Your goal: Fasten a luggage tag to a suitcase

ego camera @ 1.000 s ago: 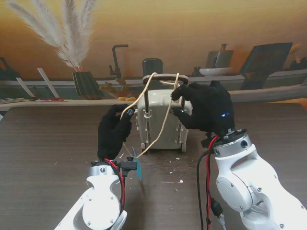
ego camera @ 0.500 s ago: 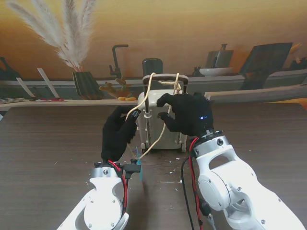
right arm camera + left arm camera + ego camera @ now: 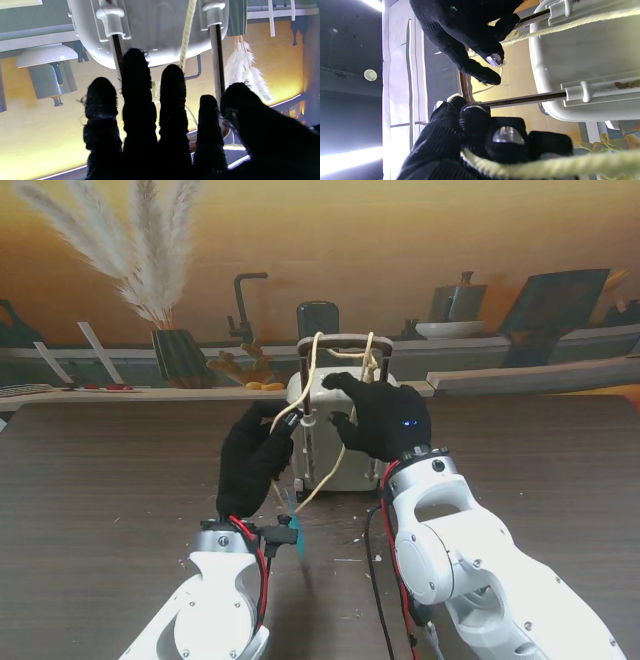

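A small white suitcase (image 3: 350, 450) stands upright mid-table, its brown pull handle (image 3: 345, 340) raised. A cream cord (image 3: 312, 365) loops over that handle and runs down to my left hand (image 3: 252, 462), which is shut on it; the left wrist view shows the cord (image 3: 545, 165) lying across my curled fingers. A teal tag (image 3: 296, 537) hangs by my left wrist. My right hand (image 3: 380, 420) hovers in front of the suitcase (image 3: 155, 30), fingers spread and holding nothing. The cord (image 3: 186, 32) passes just behind its fingertips (image 3: 172, 82), between the two handle rods (image 3: 216, 50).
A dark vase of pampas grass (image 3: 180, 355) and a dark rounded object (image 3: 318, 317) stand behind the suitcase along the backdrop. White crumbs (image 3: 360, 540) lie on the dark wooden table (image 3: 100, 480) near me.
My right hand has swung left, from beside the handle top to the suitcase's front. My left hand has edged right, still holding the cord.
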Robot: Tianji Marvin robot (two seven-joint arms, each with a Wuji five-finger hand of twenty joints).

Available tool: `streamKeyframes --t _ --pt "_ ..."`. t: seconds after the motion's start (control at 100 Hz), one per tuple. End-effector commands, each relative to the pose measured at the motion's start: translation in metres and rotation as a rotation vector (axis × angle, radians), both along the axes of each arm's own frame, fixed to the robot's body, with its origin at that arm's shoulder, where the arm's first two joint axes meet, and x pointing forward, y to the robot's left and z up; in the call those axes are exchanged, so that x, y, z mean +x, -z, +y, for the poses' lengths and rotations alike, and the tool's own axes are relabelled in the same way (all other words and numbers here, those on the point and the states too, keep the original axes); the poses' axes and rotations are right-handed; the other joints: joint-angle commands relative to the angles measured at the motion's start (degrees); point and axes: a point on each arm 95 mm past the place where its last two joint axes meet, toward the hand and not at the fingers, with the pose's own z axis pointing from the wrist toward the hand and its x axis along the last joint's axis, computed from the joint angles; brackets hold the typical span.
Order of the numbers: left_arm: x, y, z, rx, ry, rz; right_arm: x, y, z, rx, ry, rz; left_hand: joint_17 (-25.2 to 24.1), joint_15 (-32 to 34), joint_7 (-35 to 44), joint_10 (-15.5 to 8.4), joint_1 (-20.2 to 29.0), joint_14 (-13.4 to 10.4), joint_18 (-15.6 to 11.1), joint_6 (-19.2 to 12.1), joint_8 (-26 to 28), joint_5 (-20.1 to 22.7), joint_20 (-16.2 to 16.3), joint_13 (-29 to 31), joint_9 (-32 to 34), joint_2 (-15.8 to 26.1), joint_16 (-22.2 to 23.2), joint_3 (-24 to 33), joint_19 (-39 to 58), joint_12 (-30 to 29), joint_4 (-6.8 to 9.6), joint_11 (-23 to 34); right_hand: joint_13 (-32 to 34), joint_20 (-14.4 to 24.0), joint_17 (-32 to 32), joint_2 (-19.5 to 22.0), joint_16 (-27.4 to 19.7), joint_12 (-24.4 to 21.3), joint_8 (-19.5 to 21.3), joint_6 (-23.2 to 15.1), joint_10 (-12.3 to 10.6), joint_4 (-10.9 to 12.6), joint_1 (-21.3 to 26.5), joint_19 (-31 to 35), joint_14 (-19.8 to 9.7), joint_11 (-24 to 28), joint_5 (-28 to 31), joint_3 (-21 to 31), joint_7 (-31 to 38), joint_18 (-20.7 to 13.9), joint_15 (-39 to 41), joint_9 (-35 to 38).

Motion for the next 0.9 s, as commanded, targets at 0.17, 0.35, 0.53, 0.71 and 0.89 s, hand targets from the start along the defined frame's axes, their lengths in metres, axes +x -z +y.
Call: streamKeyframes --t 0.17,0.35,0.53,0.71,0.89 --pt "-0.003 -0.007 -0.007 0.005 0.046 -0.035 0.006 0.002 -0.004 0.009 0.045 0.032 1.4 0.8 0.0 1.4 1.6 1.0 -6.4 -0.4 -1.3 0.2 -0.8 1.0 -0.1 0.7 0.1 -1.5 14.9 0.9 0.49 -0.1 0.6 0.9 -1.0 2.1 1.7 1.9 -2.7 5.4 1.1 2.4 0.9 1.7 1.6 4.1 -6.8 -2.8 -1.7 1.8 2.5 -2.0" --pt "-0.003 -0.008 -0.013 0.015 0.072 -0.051 0.007 0.002 -0.005 0.034 0.066 0.056 1.4 0.8 -0.2 1.4 1.6 1.0 -6.4 -0.5 -1.4 0.3 -0.9 0.9 -0.1 0.6 0.1 -1.5 14.9 0.9 0.53 -0.1 0.9 1.7 -0.2 2.6 2.8 3.6 -4.7 8.0 0.5 2.7 1.3 3.7 1.2 7.9 -9.9 -3.4 -2.0 2.1 6.4 -2.3" --pt "-0.003 -0.008 -0.015 0.022 0.084 -0.06 0.003 0.001 -0.006 0.079 0.076 0.078 1.4 0.8 -0.3 1.3 1.6 1.0 -6.4 -0.5 -1.5 0.4 -1.0 0.9 -0.1 0.6 0.1 -1.4 14.9 0.9 0.57 -0.2 1.1 2.2 0.1 2.8 3.1 4.3 -5.6 9.7 0.5 2.8 1.7 4.8 1.4 9.4 -11.9 -3.6 -2.4 2.5 8.5 -2.2" --pt "-0.003 -0.007 -0.016 0.022 0.088 -0.065 -0.001 -0.001 -0.006 0.102 0.089 0.062 1.4 0.8 -0.4 1.3 1.5 1.0 -6.5 -0.5 -1.5 0.5 -1.0 0.9 -0.1 0.5 0.1 -1.4 14.9 0.8 0.58 -0.2 0.9 2.2 0.0 2.9 2.8 4.2 -6.1 10.3 0.7 2.9 1.9 4.9 1.7 9.4 -13.4 -3.7 -2.8 2.7 8.8 -2.3" --pt "-0.004 -0.005 -0.017 0.022 0.097 -0.065 -0.001 -0.002 -0.003 0.111 0.091 0.073 1.3 0.7 -0.5 1.3 1.5 1.0 -6.4 -0.5 -1.5 0.4 -1.1 0.8 0.0 0.4 0.1 -1.4 14.9 0.8 0.62 -0.2 0.8 2.2 -0.1 3.0 2.5 4.1 -6.6 11.0 0.7 3.0 1.9 4.9 1.8 9.6 -13.8 -3.9 -2.7 2.7 9.0 -2.4"
